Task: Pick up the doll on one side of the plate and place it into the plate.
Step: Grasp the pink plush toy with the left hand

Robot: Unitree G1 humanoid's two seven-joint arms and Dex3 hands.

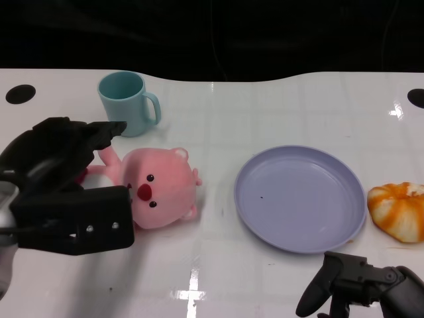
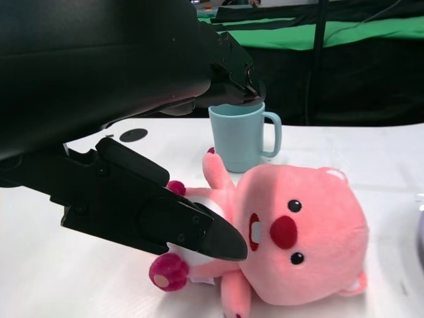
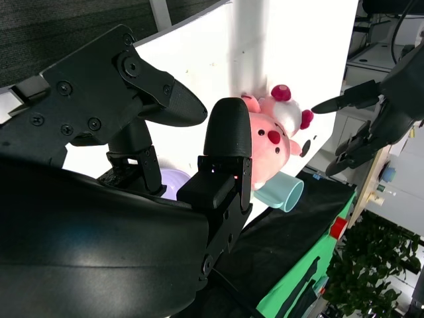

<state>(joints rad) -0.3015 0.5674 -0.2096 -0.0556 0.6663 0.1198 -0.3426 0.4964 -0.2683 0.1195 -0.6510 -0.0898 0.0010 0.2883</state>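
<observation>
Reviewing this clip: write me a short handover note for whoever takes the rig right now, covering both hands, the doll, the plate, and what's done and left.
Left hand: open, fingers spread above the pink plush doll, not yet gripping it.
Right hand: near the table's front edge, below the plate, holding nothing.
Doll: lying on the white table, on the left of the purple plate, just in front of the teal mug.
Plate: nothing in it; an orange-and-white plush item lies to its right.
Done: nothing yet; left hand's approach to the doll is under way.
Left: grip the doll, lift it, carry it over to the plate, set it inside.
</observation>
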